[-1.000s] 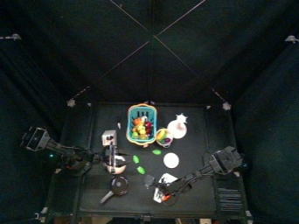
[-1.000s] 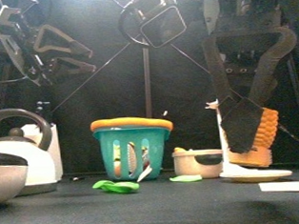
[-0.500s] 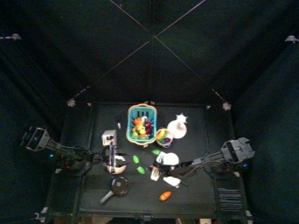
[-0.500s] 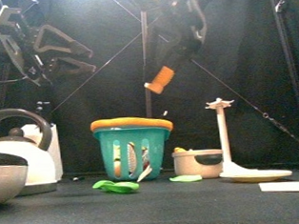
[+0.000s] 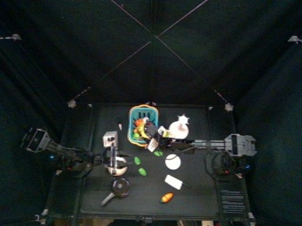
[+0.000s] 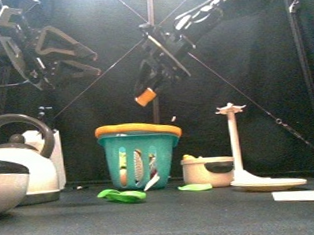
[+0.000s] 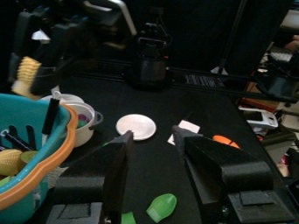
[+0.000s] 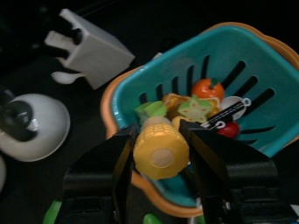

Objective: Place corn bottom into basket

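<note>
Over the basket (image 8: 239,66), right hand (image 8: 163,140) (jaws closed) grips corn (image 8: 160,150).

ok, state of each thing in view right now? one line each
corn piece: clamped in the right gripper, in the air above the basket
basket: upright on the table, toy food inside
right gripper: shut on the corn piece
left gripper: jaws open, holding nothing, high up on the left side
kettle: upright, lid on
white stand: upright on its plate
green piece: lying flat on the table
</note>
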